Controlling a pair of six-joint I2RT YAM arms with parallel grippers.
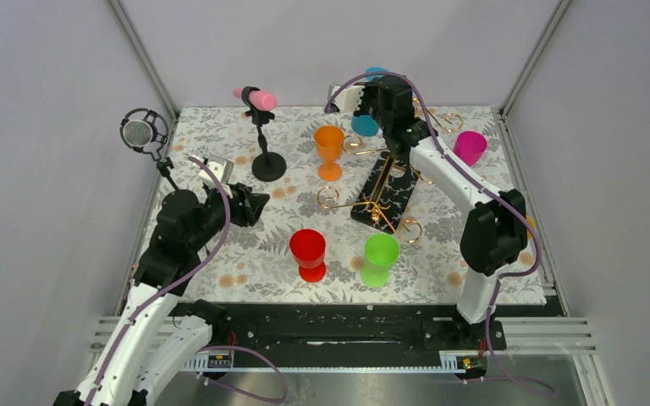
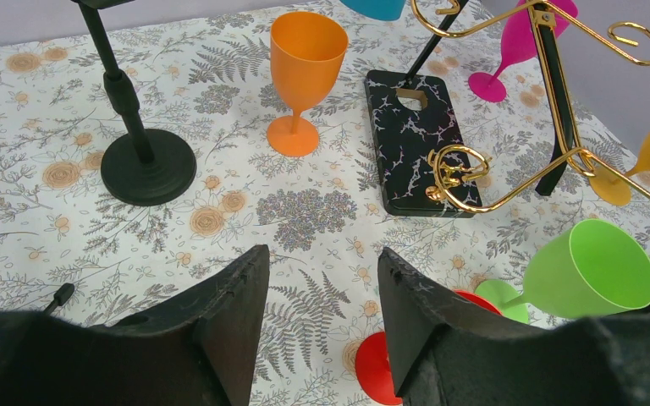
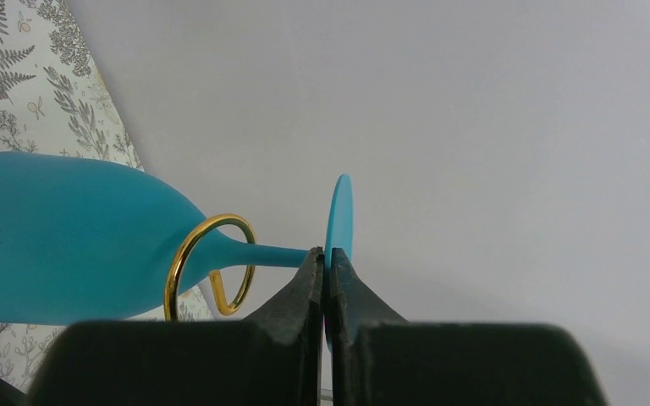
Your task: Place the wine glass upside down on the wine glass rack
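Observation:
My right gripper is shut on the thin foot disc of a teal wine glass. The glass's stem runs through a gold loop of the wine glass rack, bowl on one side and foot on the other. From above, the glass hangs under the right gripper at the back, beside the rack's black speckled base. My left gripper is open over the floral cloth with nothing between its fingers. It sits left of the rack.
Orange, red, green and pink glasses stand around the rack. A black stand with a pink microphone is at back left, and a grey microphone sits at the left edge. Gold arms reach outward.

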